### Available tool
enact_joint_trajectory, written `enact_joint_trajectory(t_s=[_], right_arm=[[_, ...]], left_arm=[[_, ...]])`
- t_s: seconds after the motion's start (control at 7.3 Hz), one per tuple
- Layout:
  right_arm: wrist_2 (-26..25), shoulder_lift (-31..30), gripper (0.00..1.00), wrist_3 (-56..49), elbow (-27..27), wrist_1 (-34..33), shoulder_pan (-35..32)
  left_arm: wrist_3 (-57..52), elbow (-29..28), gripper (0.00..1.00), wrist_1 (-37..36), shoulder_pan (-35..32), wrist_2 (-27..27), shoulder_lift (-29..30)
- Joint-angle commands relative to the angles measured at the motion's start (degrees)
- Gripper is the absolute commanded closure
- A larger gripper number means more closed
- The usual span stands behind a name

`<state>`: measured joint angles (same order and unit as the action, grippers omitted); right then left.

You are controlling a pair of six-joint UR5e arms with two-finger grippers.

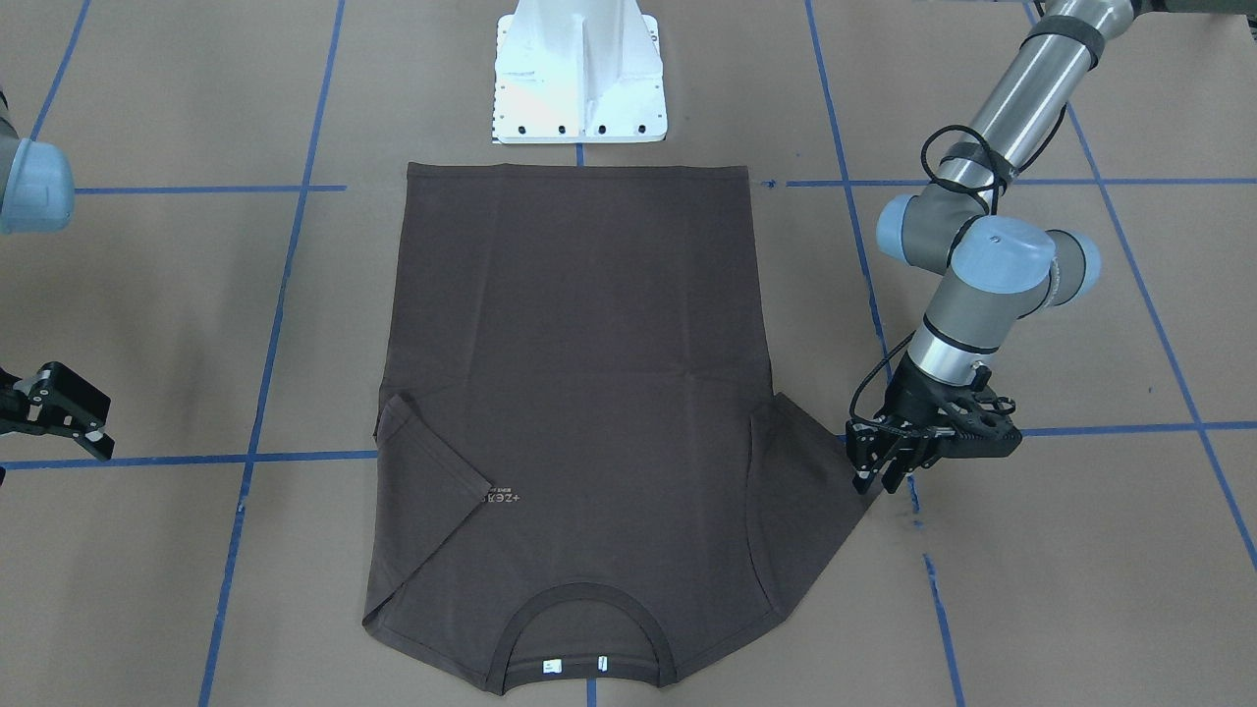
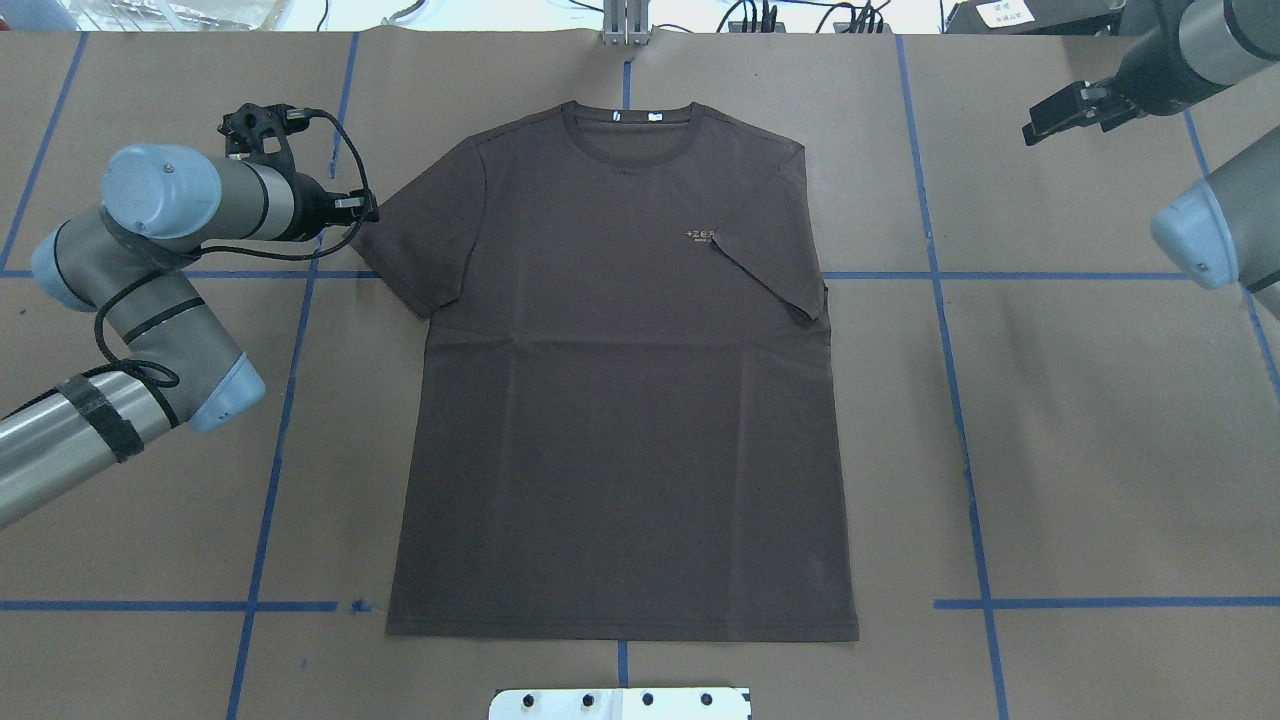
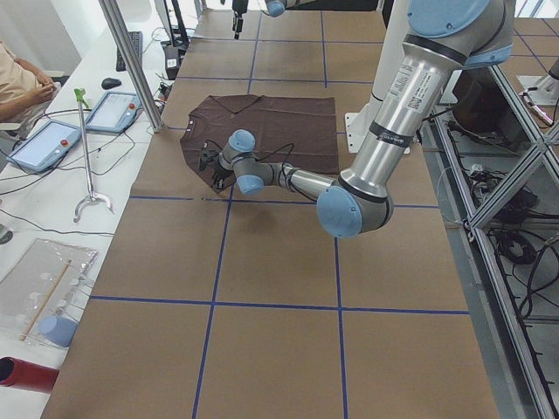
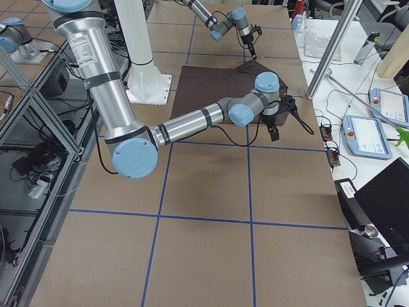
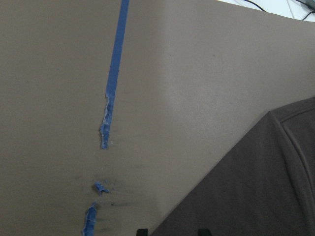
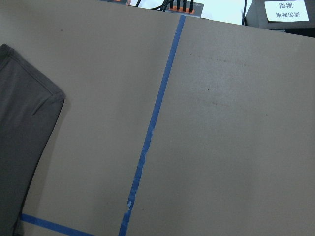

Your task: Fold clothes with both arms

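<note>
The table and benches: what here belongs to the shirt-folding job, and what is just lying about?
In the job: T-shirt, left arm, right arm.
Lying about: tablets, plastic bag, red tube.

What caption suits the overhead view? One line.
Left gripper at the T-shirt's spread sleeve, other sleeve folded in, right gripper off to the side.

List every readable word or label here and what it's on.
"+ZE", the rest under the folded sleeve: chest lettering on the T-shirt.
Neck labels: too small to read.
White paper sign: upside down, blurred, unreadable.
Sticker on the left arm: too small.
</note>
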<state>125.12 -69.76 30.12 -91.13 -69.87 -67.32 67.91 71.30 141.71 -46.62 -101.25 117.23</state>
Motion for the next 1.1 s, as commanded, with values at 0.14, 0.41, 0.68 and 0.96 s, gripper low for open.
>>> enact_joint_trajectory(t_s=[0.14, 0.41, 0.68, 0.96], right_arm=[[-0.23, -0.02, 0.0, -0.07, 0.17, 0.0, 0.0], [-0.23, -0.11, 0.0, 0.02, 0.08, 0.0, 0.0], [-0.23, -0.2, 0.0, -0.07, 0.08, 0.0, 0.0], [-0.23, -0.37, 0.0, -0.07, 0.08, 0.0, 0.0]], left_arm=[[-2.24, -0.54, 0.54, -0.21, 0.21, 0.09, -0.16], [-2.52, -0.63, 0.54, -0.38, 0.21, 0.17, -0.42], [-2.52, -0.63, 0.54, -0.56, 0.21, 0.26, -0.51], [-2.52, -0.72, 0.54, -0.65, 0.3, 0.26, -0.6]])
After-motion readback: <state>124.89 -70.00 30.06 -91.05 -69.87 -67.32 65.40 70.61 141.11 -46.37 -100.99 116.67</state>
